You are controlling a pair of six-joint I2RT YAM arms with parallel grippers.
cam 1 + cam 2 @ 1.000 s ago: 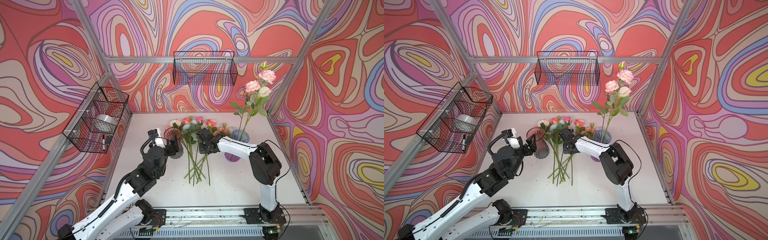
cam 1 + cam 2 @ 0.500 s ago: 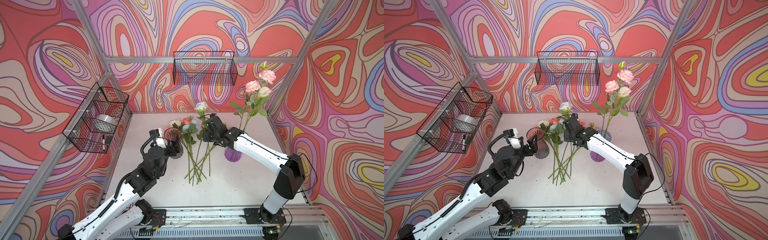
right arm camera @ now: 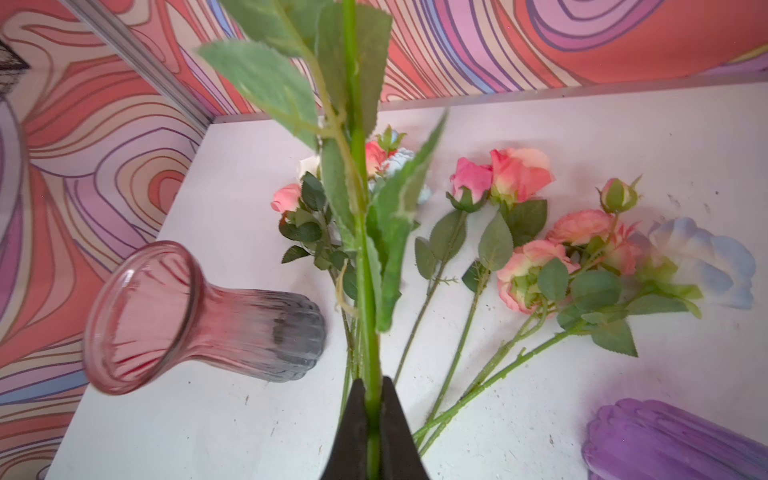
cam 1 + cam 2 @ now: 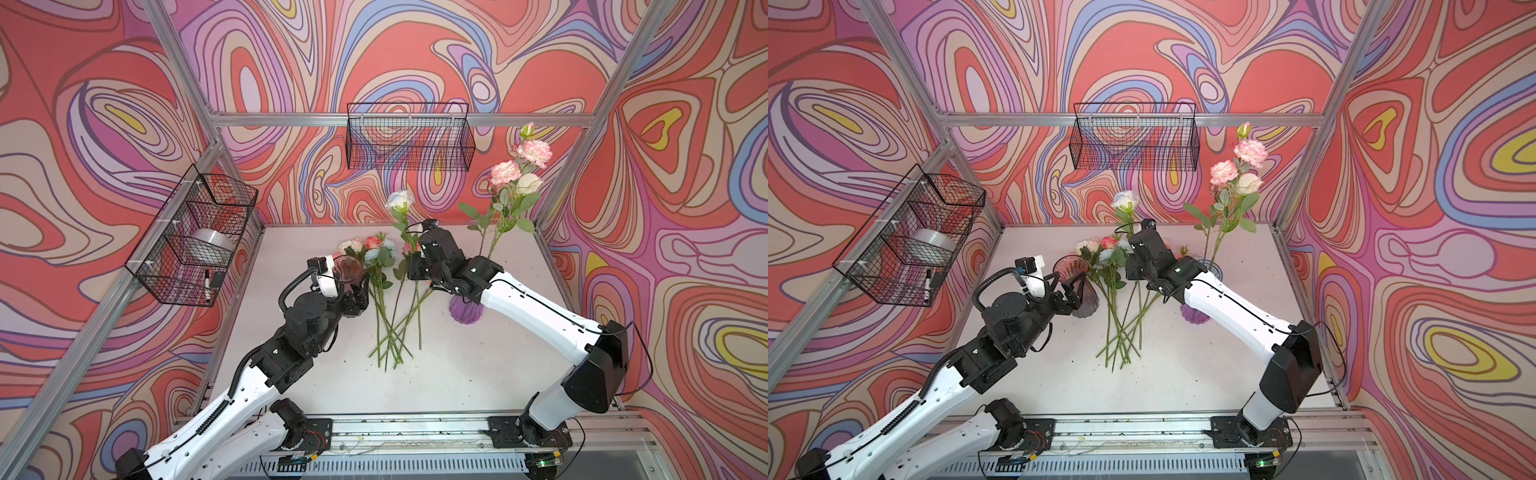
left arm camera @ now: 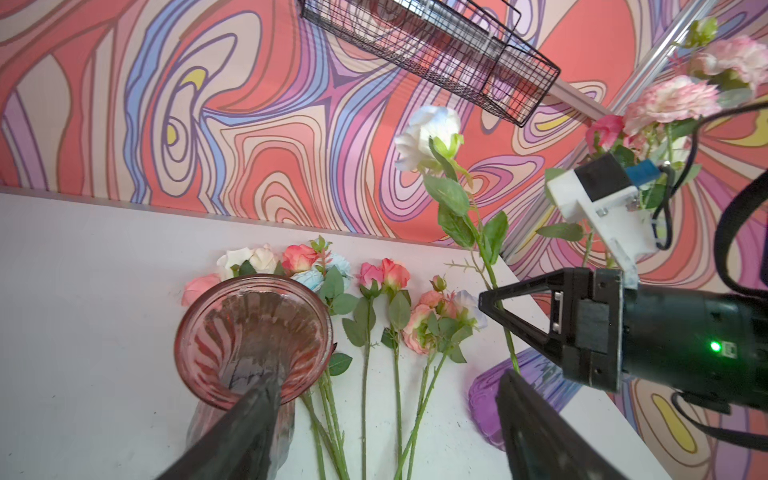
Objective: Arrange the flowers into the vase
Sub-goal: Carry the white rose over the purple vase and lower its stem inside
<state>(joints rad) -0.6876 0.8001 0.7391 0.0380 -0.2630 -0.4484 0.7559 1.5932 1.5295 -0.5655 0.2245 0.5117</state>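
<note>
My right gripper is shut on the green stem of a white rose, which it holds upright above the table, left of the purple vase. That vase holds a few pink and white flowers. The other flowers lie in a fan on the white table. To their left stands a pink glass vase with nothing in it. My left gripper is open beside it. One finger overlaps the vase's side, and part of its mouth and the flowers lying on the table show between the jaws.
A black wire basket hangs on the back wall. Another basket on the left wall holds a tape roll and a marker. Aluminium frame posts mark the corners. The arms' mounting rail runs along the front edge.
My right gripper has lifted the white rose off the pile and raised it upright, and its arm has stretched out. The left gripper has stayed beside the pink vase.
</note>
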